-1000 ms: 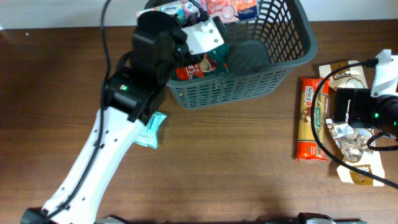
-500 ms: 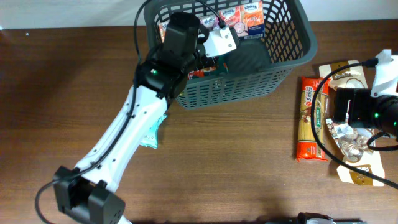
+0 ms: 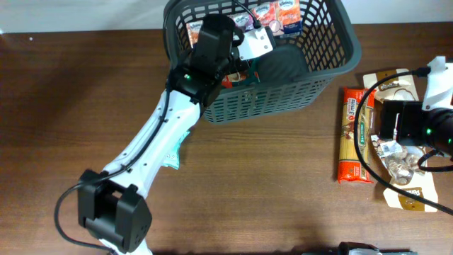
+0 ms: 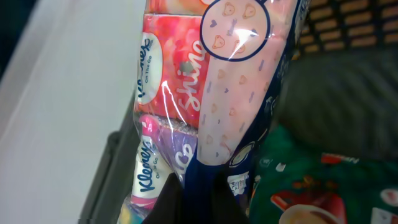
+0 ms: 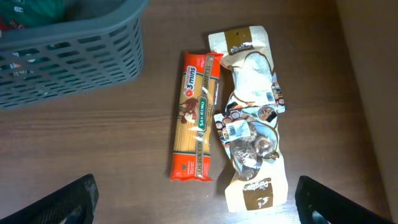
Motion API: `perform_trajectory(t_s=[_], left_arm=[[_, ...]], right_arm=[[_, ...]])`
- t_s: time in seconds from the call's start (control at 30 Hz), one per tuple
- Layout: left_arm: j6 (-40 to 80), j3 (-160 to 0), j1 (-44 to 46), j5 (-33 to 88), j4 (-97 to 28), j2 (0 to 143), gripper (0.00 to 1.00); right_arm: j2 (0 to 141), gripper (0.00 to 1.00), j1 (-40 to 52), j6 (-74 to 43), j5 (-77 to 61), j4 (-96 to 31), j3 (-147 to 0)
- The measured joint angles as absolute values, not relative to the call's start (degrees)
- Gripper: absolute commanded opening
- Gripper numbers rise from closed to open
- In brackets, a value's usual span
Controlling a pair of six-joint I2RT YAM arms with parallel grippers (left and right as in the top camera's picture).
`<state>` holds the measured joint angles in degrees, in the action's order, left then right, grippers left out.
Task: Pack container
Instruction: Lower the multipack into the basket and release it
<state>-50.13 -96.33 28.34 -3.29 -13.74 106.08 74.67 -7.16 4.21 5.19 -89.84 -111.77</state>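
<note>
Container (image 3: 338, 44) around closed left pincer (image 4: 194, 202)

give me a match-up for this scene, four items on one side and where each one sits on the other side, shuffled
Things
1. tissue pack
2. spaghetti packet
3. teal packet
4. beige pouch

Places
a. on the table, partly under the left arm
b. farthest right on the table
c. inside the basket
d. on the table between the basket and the beige pouch

Pairs: 1-c, 2-d, 3-a, 4-b
</note>
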Motion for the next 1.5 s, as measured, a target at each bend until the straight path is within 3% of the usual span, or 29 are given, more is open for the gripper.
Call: perform_trajectory(t_s=[0.53, 0.57, 0.67, 0.7, 0.8, 1.07, 1.5], left_arm=[[-50.1, -96.3, 27.2, -8.2, -12.1, 108.4, 0.02], [-50.1, -96.3, 27.0, -8.3, -12.1, 108.4, 0.05], [-50.2, -96.3, 26.9, -8.4, -11.9, 108.4, 0.37], [-50.3, -96.3, 26.9, -8.5, -11.7, 108.4, 0.52], [-50.3, -96.3, 26.9, -8.6, -11.1, 108.4, 0.79], [-50.6, -96.3, 26.9, -8.9, -11.1, 108.4, 1.0], [-50.8, -96.3, 28.6, -10.3, -6.8, 107.1, 1.0]], right_arm=[[74.7, 0.99, -7.2, 4.3, 5.2, -89.9, -111.8], [74.7, 0.99, -7.2, 4.3, 5.2, -89.9, -111.8], [74.7, 0.99, -7.2, 4.3, 5.2, -89.9, -111.8], [74.7, 0.99, -7.2, 4.3, 5.2, -89.9, -111.8], [74.7, 0.99, -7.2, 4.2, 5.2, -89.9, -111.8], [74.7, 0.99, -7.2, 4.3, 5.2, -89.8, -111.8], [74.7, 0.99, -7.2, 4.3, 5.2, -89.8, -111.8]])
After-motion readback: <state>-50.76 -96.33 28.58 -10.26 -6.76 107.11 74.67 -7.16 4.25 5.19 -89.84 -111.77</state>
